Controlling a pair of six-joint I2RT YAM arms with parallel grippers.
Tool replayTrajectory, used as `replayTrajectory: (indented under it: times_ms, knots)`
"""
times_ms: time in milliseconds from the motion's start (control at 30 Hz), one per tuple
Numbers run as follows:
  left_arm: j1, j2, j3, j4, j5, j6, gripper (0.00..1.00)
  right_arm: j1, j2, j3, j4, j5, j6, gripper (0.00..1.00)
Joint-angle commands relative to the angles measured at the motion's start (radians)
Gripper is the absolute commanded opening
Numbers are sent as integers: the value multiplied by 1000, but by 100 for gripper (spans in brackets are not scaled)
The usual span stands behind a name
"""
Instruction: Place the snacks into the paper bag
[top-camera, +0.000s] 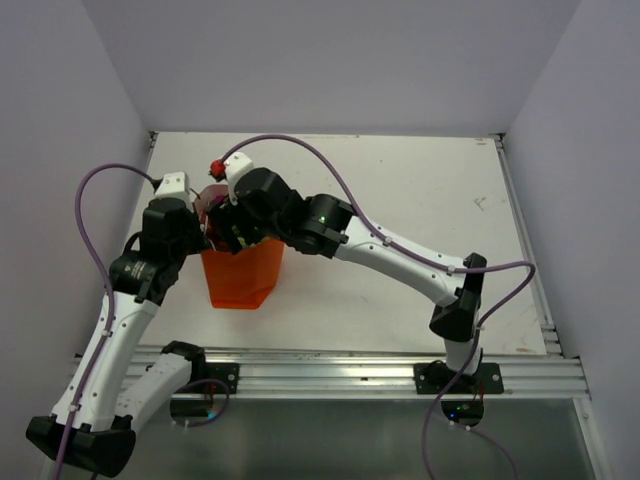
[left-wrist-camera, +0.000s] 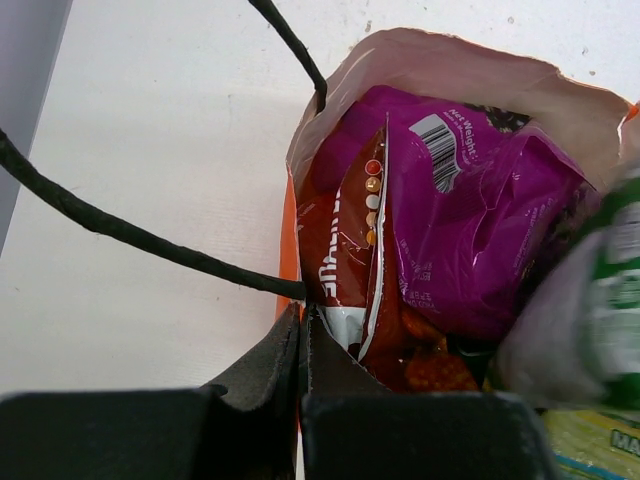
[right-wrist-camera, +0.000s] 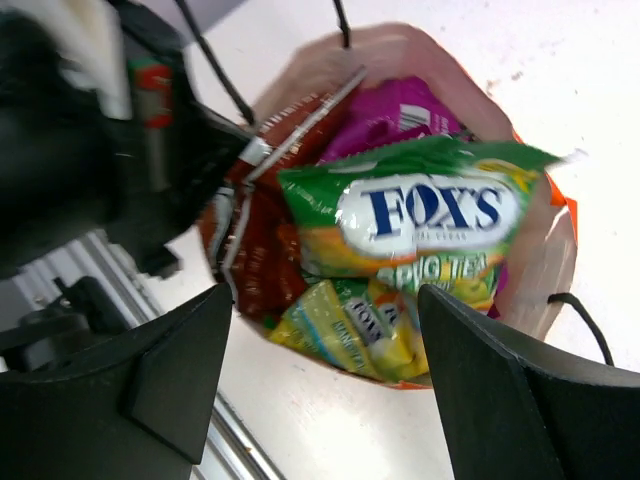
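The orange paper bag (top-camera: 243, 278) stands upright between my two arms. My left gripper (left-wrist-camera: 303, 312) is shut on the bag's near rim (left-wrist-camera: 289, 240), just where a dark cord handle (left-wrist-camera: 150, 240) ends. Inside I see the purple packet (left-wrist-camera: 470, 220), the brown-red sweets packet (left-wrist-camera: 340, 240) and a blurred green-and-white packet (left-wrist-camera: 610, 290). My right gripper (right-wrist-camera: 325, 370) hangs open and empty over the bag's mouth. Below it the green-and-white packet (right-wrist-camera: 420, 215) lies on top, over the yellow-green packet (right-wrist-camera: 350, 325), the brown-red sweets packet and the purple packet (right-wrist-camera: 390, 115).
Both wrists crowd over the bag's mouth in the top view, left gripper (top-camera: 205, 228), right gripper (top-camera: 235, 232). A metal rail (top-camera: 330, 365) runs along the table's near edge. White walls close in on three sides.
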Motion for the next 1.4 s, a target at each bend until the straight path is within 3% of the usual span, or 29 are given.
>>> replayTrajectory:
  times_ms: [0, 133, 267, 400, 733, 1233, 1267, 1367]
  knots:
    - [-3, 15, 1, -72, 16, 4, 0, 8, -65, 80, -35, 21, -20, 79]
    - [-3, 12, -6, -67, 22, -3, 0, -41, -135, -10, -66, 138, -12, 79]
    - [-3, 12, -6, -69, 22, -2, 0, -141, -224, -192, 2, 124, 43, 78]
    - [-4, 10, -2, -74, 22, 0, 0, -208, -231, -242, 25, 104, 43, 74]
    - [-3, 2, 6, -87, 17, -3, 0, -222, -177, -285, 77, 25, 71, 61]
    - [-3, -1, -2, -87, 22, -8, 0, -218, -140, -403, 149, -138, 152, 55]
    - [-3, -1, -3, -87, 22, -8, 0, -219, -134, -398, 146, -146, 151, 54]
    - [-3, -2, -9, -81, 31, -11, 0, -219, -93, -378, 126, -172, 144, 38]
